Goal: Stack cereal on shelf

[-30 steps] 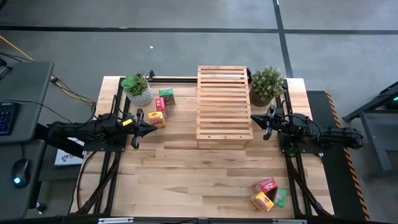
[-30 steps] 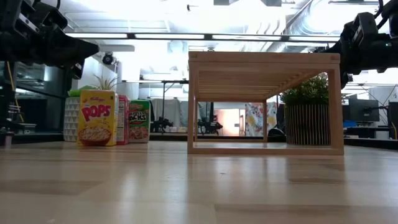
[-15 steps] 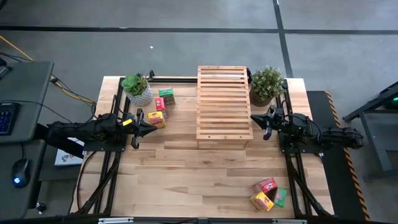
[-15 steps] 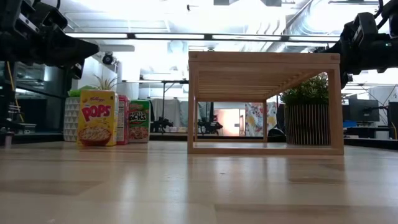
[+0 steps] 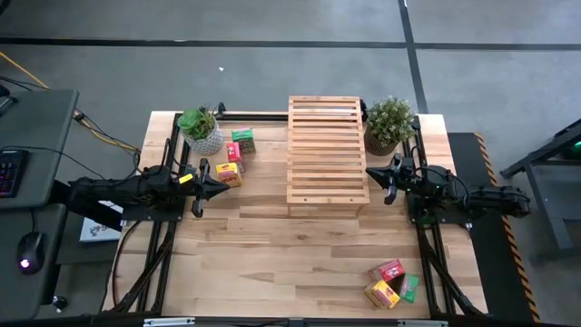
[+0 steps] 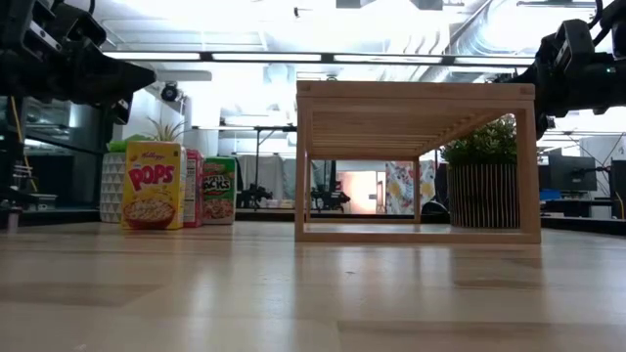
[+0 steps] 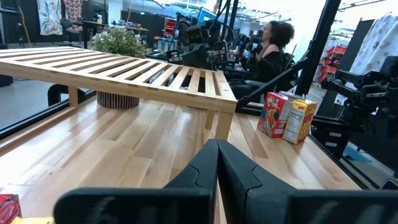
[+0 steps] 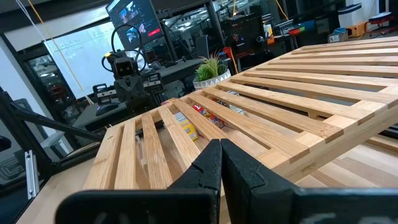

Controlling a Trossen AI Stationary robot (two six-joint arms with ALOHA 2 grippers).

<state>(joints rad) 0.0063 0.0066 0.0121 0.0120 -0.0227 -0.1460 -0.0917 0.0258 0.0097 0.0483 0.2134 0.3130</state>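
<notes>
The shelf (image 5: 327, 150), a light slatted wood rack, stands on its end frames at the table's far middle. Three cereal boxes stand upright left of it: green (image 5: 242, 141), red (image 5: 233, 152) and yellow (image 5: 228, 174). Three more, red (image 5: 391, 270), yellow (image 5: 381, 292) and green (image 5: 410, 288), sit at the near right corner. My left gripper (image 5: 223, 188) hangs shut and level above the table, left of the shelf and just near the yellow box. My right gripper (image 5: 369, 172) hangs shut and level off the shelf's right side. Neither touches anything.
A potted plant (image 5: 201, 130) stands at the far left and another (image 5: 390, 123) at the far right beside the shelf. Bare wooden tabletop (image 5: 290, 254) stretches across the near middle. A person (image 7: 270, 50) sits in the room beyond the table.
</notes>
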